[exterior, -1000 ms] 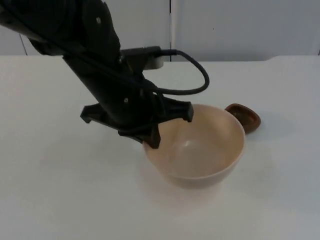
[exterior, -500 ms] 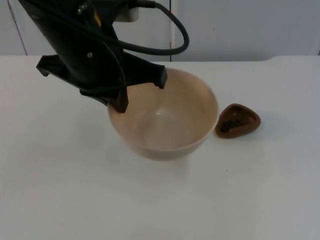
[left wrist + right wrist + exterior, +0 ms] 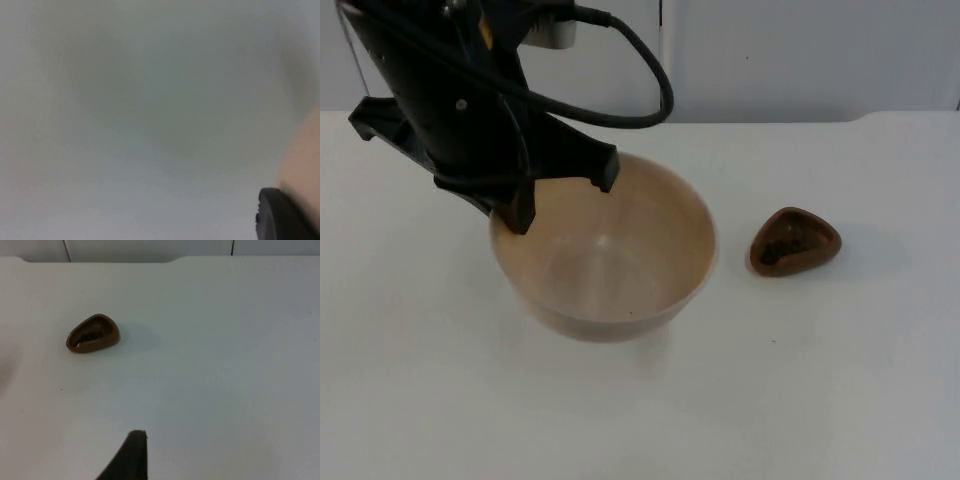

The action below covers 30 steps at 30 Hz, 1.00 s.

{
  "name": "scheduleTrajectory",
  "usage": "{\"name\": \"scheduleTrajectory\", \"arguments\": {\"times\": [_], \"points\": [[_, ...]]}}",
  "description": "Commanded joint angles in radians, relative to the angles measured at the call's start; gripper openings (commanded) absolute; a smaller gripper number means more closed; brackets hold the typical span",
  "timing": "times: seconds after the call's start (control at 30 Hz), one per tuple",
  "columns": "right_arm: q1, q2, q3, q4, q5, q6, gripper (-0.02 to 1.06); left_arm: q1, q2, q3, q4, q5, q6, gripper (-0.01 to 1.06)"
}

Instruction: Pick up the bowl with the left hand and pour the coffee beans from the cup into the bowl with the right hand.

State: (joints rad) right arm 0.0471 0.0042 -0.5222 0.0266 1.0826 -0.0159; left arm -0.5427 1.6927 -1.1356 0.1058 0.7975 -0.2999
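Observation:
My left gripper is shut on the back-left rim of the beige bowl, left of the table's centre. The bowl looks empty and casts a soft shadow under itself. In the left wrist view, a black fingertip rests against the bowl's beige wall. The small brown cup stands to the bowl's right, apart from it, with dark coffee beans inside. The right wrist view looks down on the cup from a distance, and one black fingertip of my right gripper shows well short of it.
The white table runs back to the grey partition wall. The left arm reaches in over the table's back left.
The left arm has carried the bowl leftwards and back, away from the cup it stood beside, opening a gap between them. The cup has not moved.

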Motion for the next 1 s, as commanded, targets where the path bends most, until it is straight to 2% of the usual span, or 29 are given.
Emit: {"name": "scheduleTrajectory", "arguments": {"times": [0.0, 0.1, 0.33, 0.73, 0.97], "points": [[-0.004, -0.004, 0.006, 0.005, -0.005, 0.001, 1.05, -0.002, -0.006, -0.005, -0.004, 0.008, -0.027, 0.0], [-0.004, -0.004, 0.006, 0.005, -0.005, 0.001, 1.05, -0.002, -0.006, -0.005, -0.007, 0.016, -0.031, 0.0], [-0.004, -0.004, 0.006, 0.005, -0.005, 0.005, 1.05, -0.002, -0.006, -0.005, 0.077, 0.039, -0.164, 0.0], [-0.004, -0.004, 0.006, 0.005, -0.009, 0.004, 1.05, -0.002, -0.006, -0.005, 0.067, 0.05, -0.18, 0.0], [-0.004, 0.146, -0.022, 0.004, -0.06, 0.004, 1.05, -0.002, -0.006, -0.005, 0.067, 0.052, -0.18, 0.0]]}}
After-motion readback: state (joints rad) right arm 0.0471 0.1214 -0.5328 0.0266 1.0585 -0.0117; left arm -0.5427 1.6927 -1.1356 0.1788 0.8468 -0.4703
